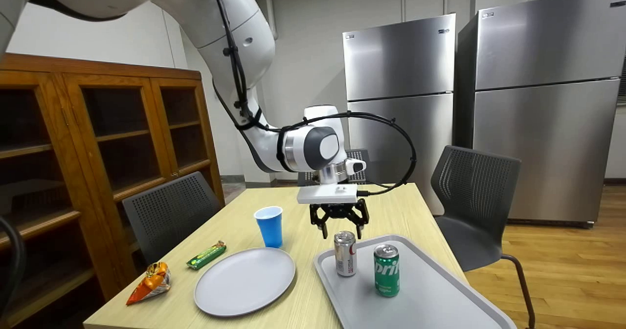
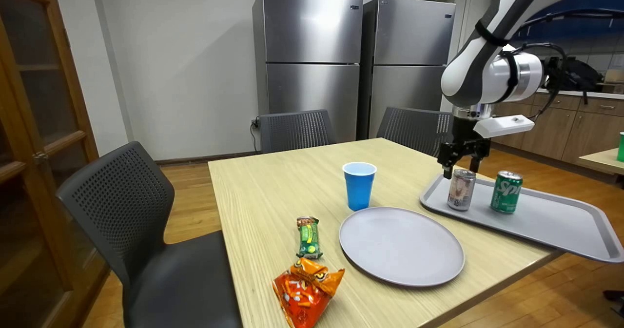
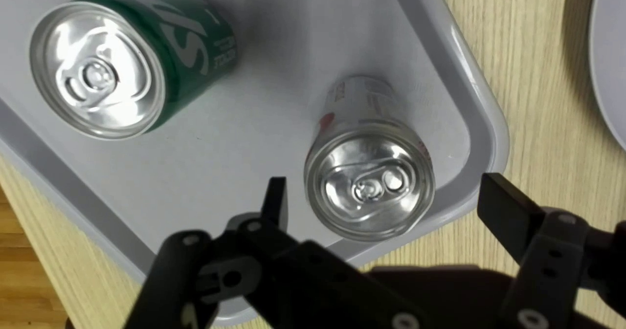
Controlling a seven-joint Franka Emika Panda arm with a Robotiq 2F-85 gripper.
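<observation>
My gripper [image 1: 342, 232] is open and empty. Its two fingers point down, just above and behind a silver soda can [image 1: 346, 260]. In the wrist view the can's shiny top [image 3: 369, 187] shows between the spread fingers [image 3: 384, 185], without visible contact. The silver can stands upright near a corner of a grey tray [image 1: 430, 299]. A green Sprite can [image 1: 387, 273] stands upright beside it on the same tray. Both cans also show in an exterior view, the silver one [image 2: 461, 190] under the gripper [image 2: 460, 170] and the green one [image 2: 507, 192] at its side.
On the wooden table [image 2: 273, 186] are a blue cup [image 1: 271, 227], a round grey plate [image 1: 244, 282], a green wrapped bar [image 1: 207, 255] and an orange snack bag [image 1: 150, 283]. The tray overhangs the table edge. Dark chairs [image 1: 472, 211] stand around the table.
</observation>
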